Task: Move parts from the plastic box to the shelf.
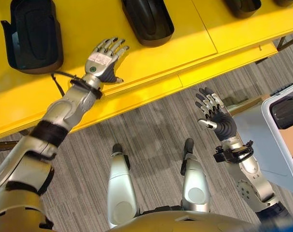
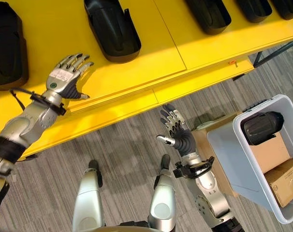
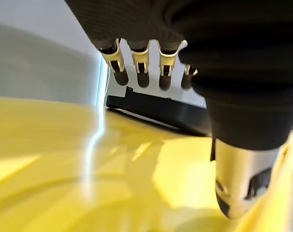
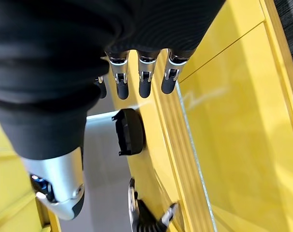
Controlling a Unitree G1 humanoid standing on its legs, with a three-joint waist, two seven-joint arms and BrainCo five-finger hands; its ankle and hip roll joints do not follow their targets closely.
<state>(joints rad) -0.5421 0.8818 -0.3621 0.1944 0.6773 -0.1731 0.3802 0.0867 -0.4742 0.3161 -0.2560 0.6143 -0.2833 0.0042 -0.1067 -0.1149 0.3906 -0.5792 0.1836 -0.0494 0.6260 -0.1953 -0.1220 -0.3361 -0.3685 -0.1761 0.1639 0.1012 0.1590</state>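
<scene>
Parts: several black moulded parts (image 2: 112, 30) already lie in a row on the yellow shelf (image 2: 137, 72); one more black part (image 2: 261, 126) sits in the plastic box (image 2: 224, 145) at far right, on cardboard cartons (image 2: 270, 152).
Left hand: left hand (image 1: 104, 59) hovers over the shelf front between two placed parts, fingers straight and spread, holding nothing.
Right hand: right hand (image 2: 178, 130) is raised over the carpet between shelf and box, fingers extended, empty.
Step in hand: judged to be between placements, with both hands free and one part visibly left to fetch.
Next move: likely calls for turning toward the box, reaching the right hand down over its rim and closing round the part there.
View differences: right eye view shows the box interior and cartons in full; left eye view cuts the box at its edge. Left wrist view shows a placed part (image 3: 161, 108) side-on just beyond its fingertips (image 3: 142, 77).
</scene>
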